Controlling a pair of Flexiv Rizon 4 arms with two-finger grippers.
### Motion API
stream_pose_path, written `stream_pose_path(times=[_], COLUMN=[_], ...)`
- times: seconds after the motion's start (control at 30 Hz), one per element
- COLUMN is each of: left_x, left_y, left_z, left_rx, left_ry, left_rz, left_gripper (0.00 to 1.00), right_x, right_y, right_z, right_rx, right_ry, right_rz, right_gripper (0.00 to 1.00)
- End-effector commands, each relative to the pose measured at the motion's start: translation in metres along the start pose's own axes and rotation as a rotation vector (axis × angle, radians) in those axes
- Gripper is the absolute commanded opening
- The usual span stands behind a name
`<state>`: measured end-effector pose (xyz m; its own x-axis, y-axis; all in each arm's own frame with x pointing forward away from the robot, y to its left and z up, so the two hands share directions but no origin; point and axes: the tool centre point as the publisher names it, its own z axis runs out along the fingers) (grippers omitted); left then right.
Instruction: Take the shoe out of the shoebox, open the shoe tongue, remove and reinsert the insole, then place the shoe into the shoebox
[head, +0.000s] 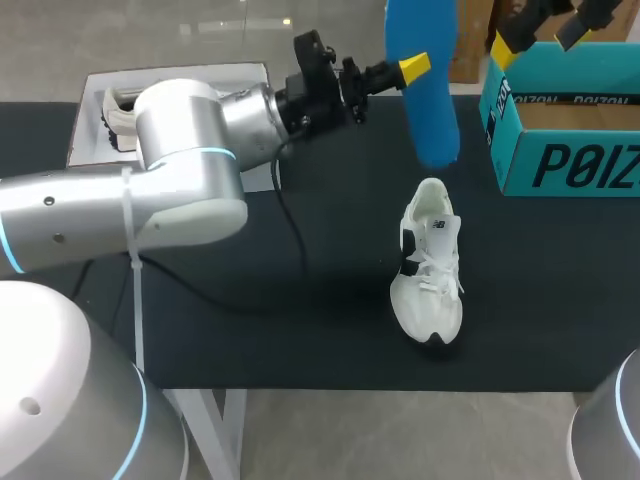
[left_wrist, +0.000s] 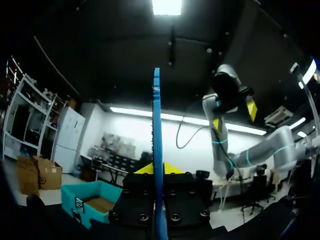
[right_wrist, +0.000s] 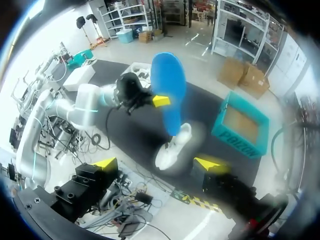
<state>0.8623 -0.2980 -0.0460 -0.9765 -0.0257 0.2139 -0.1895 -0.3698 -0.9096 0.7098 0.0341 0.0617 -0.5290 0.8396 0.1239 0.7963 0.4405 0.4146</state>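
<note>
Left tool (left_wrist: 159, 168) is closed on the blue insole (head: 428, 110), one yellow-tipped finger on each flat face. It grips the insole partway along its length, on edge, so the lower end hangs free in the air. That end hangs above and just behind the white shoe (head: 430, 265). This hold probably suits sliding the insole back through the shoe's opening.

The shoe rests alone on the dark surface (head: 200, 330), toe toward the robot and laces facing up. It is outside the teal shoebox (head: 565, 150), which stands open at the far right of the surface, well apart from the shoe.

The right tool (right_wrist: 157, 163) hangs high above the surface near the shoebox. Its fingers are spread wide and hold nothing. It seems parked there to leave the left arm room.

Judging from this layout, the insole has been removed. Putting it back and boxing the shoe are not yet done.
</note>
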Motion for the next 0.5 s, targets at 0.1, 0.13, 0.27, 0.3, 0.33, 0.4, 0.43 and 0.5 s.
stream_pose_path(times=[0.1, 0.13, 0.27, 0.3, 0.33, 0.4, 0.43, 0.5], left_x=[-0.006, -0.006, -0.004, -0.004, -0.005, -0.007, -0.008, -0.009], left_y=[0.004, 0.003, 0.001, 0.000, -0.002, -0.003, -0.002, -0.001], left_z=[-0.006, -0.007, -0.012, -0.013, -0.015, -0.017, -0.018, -0.020], left_rx=[-0.149, -0.182, -0.247, -0.236, -0.213, -0.212, -0.194, -0.186], left_ry=[0.044, 0.047, 0.106, 0.121, 0.120, 0.132, 0.129, 0.141], left_rz=[-0.239, -0.255, -0.332, -0.364, -0.384, -0.424, -0.447, -0.467], left_gripper=[0.00, 0.00, 0.00, 0.00, 0.00, 0.00, 0.00, 0.00], right_x=[0.000, 0.000, 0.000, 0.000, 0.000, 0.000, 0.000, 0.000], right_y=[0.002, 0.002, 0.002, 0.002, 0.002, 0.002, 0.002, 0.002], right_z=[0.000, 0.000, 0.000, 0.000, 0.000, 0.000, 0.000, 0.000], right_rx=[0.005, 0.005, 0.005, 0.005, 0.005, 0.005, 0.005, 0.005], right_ry=[0.000, 0.000, 0.000, 0.000, 0.000, 0.000, 0.000, 0.000], right_rz=[0.001, 0.001, 0.001, 0.001, 0.001, 0.001, 0.001, 0.001], right_gripper=[1.00, 1.00, 1.00, 1.00, 1.00, 1.00, 1.00, 1.00])
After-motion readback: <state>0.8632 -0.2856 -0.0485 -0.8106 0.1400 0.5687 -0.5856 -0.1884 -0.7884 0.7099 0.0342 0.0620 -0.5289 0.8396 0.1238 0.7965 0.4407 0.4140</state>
